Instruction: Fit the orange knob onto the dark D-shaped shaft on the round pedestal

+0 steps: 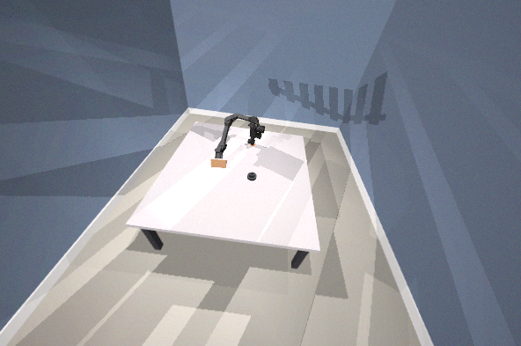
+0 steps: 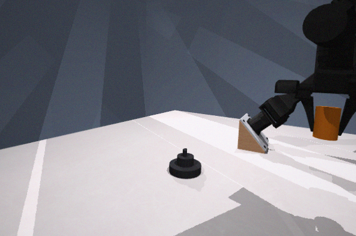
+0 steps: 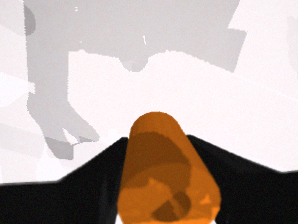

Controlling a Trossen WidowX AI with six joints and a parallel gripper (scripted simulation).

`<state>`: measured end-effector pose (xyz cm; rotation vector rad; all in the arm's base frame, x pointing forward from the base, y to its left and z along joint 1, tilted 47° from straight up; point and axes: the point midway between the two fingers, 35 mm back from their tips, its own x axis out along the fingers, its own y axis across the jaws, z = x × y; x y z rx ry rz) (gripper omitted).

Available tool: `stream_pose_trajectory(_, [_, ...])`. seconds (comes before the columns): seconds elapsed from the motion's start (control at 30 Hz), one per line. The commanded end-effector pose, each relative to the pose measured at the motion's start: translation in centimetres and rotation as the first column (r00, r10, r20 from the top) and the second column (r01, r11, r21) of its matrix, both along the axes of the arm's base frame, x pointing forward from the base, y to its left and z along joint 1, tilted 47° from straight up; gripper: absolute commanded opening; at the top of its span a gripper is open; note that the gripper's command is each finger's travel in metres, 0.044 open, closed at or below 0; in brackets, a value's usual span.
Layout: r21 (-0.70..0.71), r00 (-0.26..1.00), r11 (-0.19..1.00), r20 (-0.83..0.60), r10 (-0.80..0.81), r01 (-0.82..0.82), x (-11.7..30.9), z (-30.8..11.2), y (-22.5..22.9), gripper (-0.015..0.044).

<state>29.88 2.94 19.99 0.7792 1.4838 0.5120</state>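
Observation:
The orange knob [image 1: 253, 144] [image 2: 327, 119] [image 3: 157, 165] is a cylinder, held roughly upright above the table at the right of the exterior view. My gripper [image 1: 252, 143] [image 2: 326, 131] [image 3: 156, 141] is shut on it, one dark finger on each side. In the wrist view its near end shows a dark hole at the bottom; the flat side cannot be made out. The dark round pedestal [image 1: 252, 176] [image 2: 184, 173] stands on the table, well away from the knob. Its thin shaft [image 2: 184, 151] points straight up, bare. The shaft's flat side cannot be seen.
The arm's base is mounted on a wooden wedge [image 1: 218, 164] [image 2: 249, 141], to the left of the pedestal in the top view and behind it to the right in the exterior view. The white table [image 1: 198, 210] [image 2: 105, 185] carries patches of light and shadow.

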Motion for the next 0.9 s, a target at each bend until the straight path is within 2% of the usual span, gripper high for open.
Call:
stream_pose_trajectory(0.0, [-0.01,1.0,1.0,0.003,-0.002,0.002,0.6,-0.9,-1.0,0.0])
stream_pose_trajectory(0.87, [-0.031,1.0,0.999,0.019,0.018,-0.017,2.9,-6.8,-5.6,0.0])
